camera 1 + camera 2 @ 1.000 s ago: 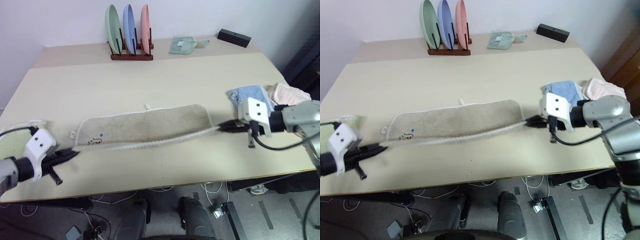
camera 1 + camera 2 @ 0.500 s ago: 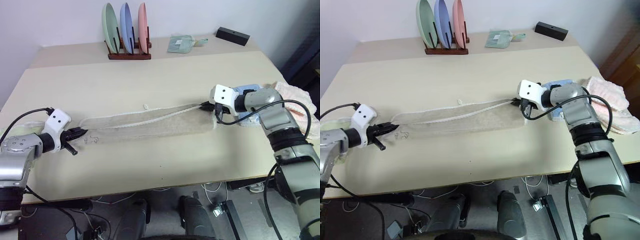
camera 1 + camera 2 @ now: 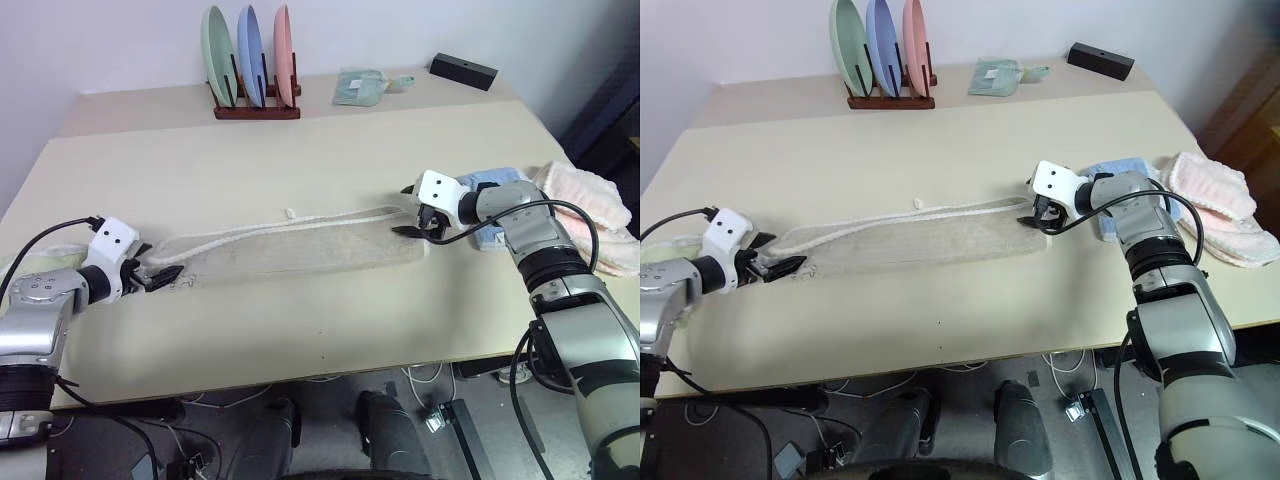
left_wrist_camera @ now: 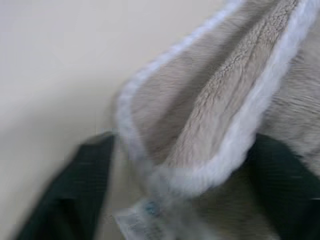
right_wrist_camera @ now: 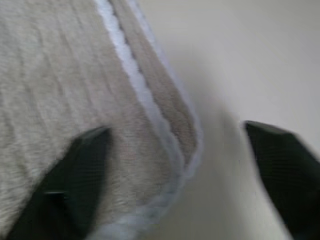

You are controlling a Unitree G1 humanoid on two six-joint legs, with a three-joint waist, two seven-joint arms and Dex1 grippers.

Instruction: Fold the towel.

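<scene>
The beige towel (image 3: 290, 245) with white corded edging lies on the table (image 3: 300, 330) as a long narrow strip, folded lengthwise. My left gripper (image 3: 165, 275) sits at the strip's left end, open, its fingers (image 4: 65, 200) spread either side of the towel's (image 4: 220, 110) doubled corner. My right gripper (image 3: 410, 222) is at the right end, also open. In the right wrist view its fingers (image 5: 75, 175) stand wide apart over the towel's (image 5: 60, 80) corded end edge.
A wooden rack (image 3: 255, 105) with green, blue and pink plates stands at the back, beside a light green dustpan (image 3: 362, 87) and a black box (image 3: 465, 70). Folded blue (image 3: 495, 185) and pink (image 3: 590, 205) towels lie behind my right arm. A pale green towel (image 3: 660, 250) lies far left.
Both grippers carried the towel's near edge away from me and laid it over the far edge. Then both opened and let go, so the towel lies as a narrow strip.
</scene>
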